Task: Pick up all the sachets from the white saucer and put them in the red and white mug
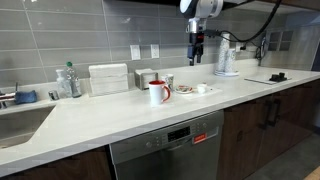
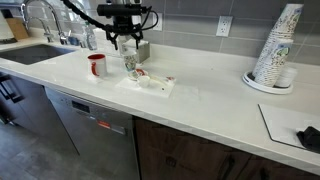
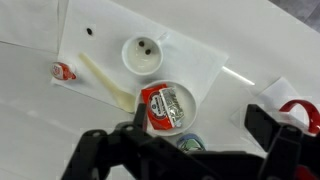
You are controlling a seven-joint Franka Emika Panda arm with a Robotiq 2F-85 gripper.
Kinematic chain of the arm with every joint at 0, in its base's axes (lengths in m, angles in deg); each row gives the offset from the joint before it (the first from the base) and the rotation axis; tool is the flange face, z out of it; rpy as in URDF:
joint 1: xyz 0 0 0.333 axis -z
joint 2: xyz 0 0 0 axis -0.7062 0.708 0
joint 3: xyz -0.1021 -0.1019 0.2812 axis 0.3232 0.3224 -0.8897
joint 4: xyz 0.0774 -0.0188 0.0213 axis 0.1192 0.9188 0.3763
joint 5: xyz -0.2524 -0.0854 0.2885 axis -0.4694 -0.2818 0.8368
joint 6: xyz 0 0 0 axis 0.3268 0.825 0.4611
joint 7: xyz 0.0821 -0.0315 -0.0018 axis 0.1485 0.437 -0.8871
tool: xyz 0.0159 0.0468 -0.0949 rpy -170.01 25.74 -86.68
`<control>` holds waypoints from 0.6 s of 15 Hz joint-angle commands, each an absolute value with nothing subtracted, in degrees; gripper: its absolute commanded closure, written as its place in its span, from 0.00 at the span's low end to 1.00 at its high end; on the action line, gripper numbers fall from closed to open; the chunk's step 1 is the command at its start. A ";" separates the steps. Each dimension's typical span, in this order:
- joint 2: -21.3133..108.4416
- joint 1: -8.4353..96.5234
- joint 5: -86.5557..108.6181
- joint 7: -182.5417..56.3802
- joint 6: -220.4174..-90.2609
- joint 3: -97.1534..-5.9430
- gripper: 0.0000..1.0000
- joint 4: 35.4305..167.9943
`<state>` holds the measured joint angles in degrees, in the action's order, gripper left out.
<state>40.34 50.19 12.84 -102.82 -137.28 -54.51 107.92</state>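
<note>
The white saucer (image 3: 189, 103) lies on a white mat and holds a red sachet (image 3: 155, 106) and a silver sachet (image 3: 173, 103). In both exterior views the saucer (image 1: 186, 91) (image 2: 138, 72) is small and its sachets are hard to make out. The red and white mug (image 1: 158, 92) (image 2: 97, 66) stands upright beside the mat, and its red rim (image 3: 301, 108) shows at the right edge of the wrist view. My gripper (image 3: 200, 118) (image 1: 196, 55) (image 2: 125, 42) hangs above the saucer, open and empty.
A small white cup-like dish (image 3: 146, 53), a pale stick (image 3: 105, 80) and a small red and white packet (image 3: 63, 71) lie near the saucer. A teal item (image 3: 190, 140) is partly hidden under my gripper. A white box (image 1: 108, 78), a sink (image 2: 35, 50) and stacked cups (image 2: 278, 45) stand further off.
</note>
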 commanded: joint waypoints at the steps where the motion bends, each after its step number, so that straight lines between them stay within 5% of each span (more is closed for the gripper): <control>1: 40.36 50.37 12.78 -102.77 -137.12 -54.75 0.00 107.73; 9: 44.80 51.03 13.55 -108.60 -138.53 -55.54 0.00 107.86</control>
